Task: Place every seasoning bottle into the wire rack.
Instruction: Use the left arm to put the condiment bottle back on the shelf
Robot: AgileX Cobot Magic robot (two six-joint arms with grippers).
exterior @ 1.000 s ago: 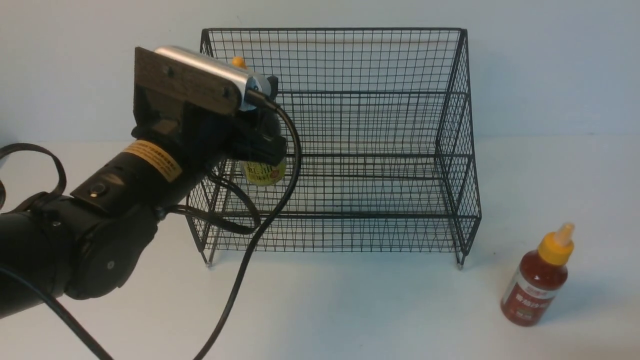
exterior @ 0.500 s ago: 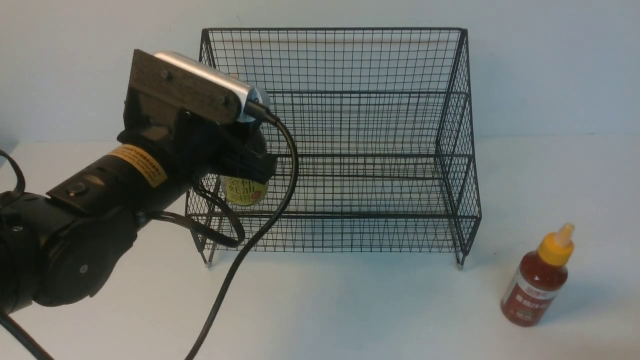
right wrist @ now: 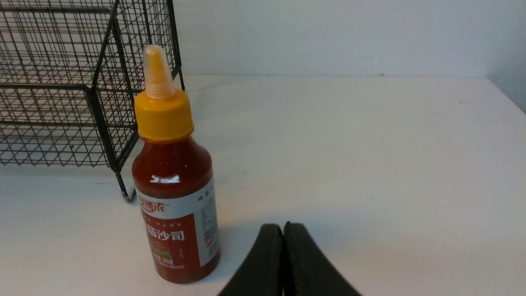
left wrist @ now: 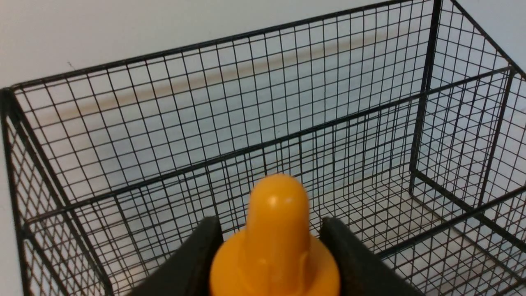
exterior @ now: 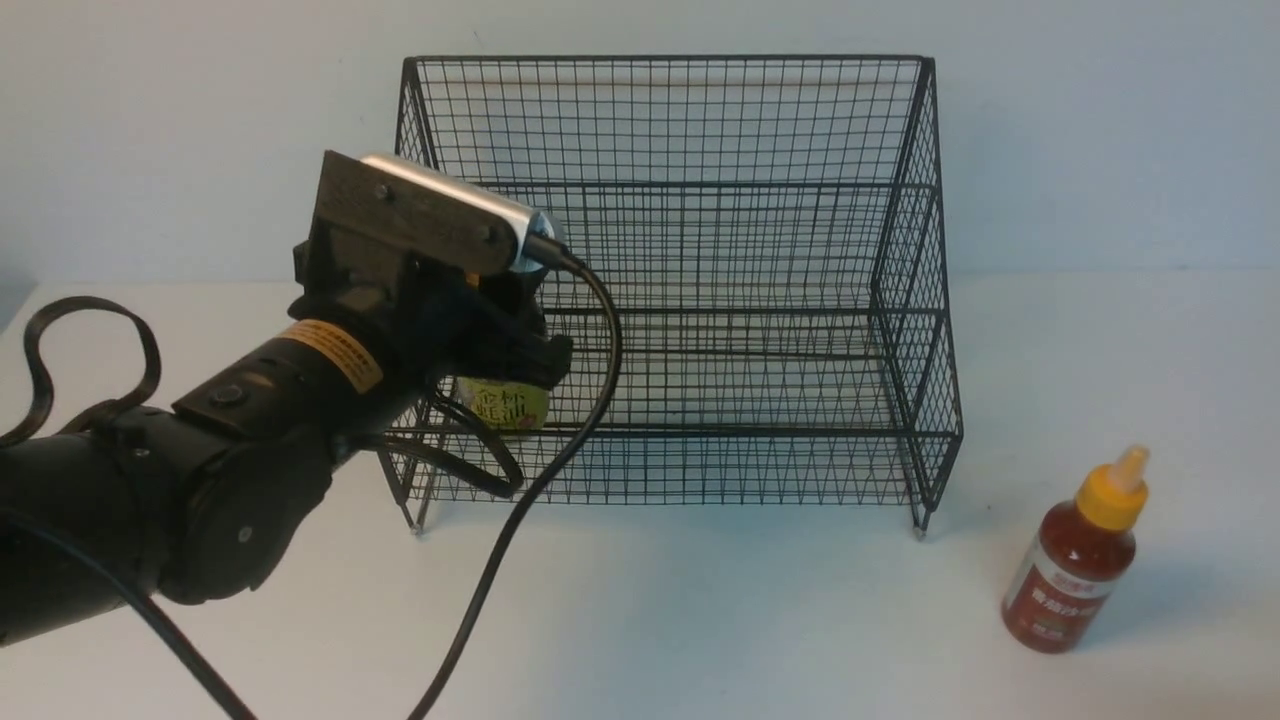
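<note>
While the left fingers [left wrist: 193, 263] grip the brown-sauce bottle [exterior: 503, 405] inside the wire rack [exterior: 760, 250], left of centre, the right fingers [right wrist: 267, 259] are pressed together, empty, near the red-sauce bottle [exterior: 1075, 560] standing on the surface [exterior: 700, 620], lower right.

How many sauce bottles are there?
2. The yellow-labelled sauce bottle is gripped by the left pincer at the wire rack's left end; the red sauce bottle stands on the table, right of the rack.

A matte white table [exterior: 700, 620] meets a pale grey-blue wall [exterior: 1100, 130] along its far edge; soft, even light casts faint shadows.
</note>
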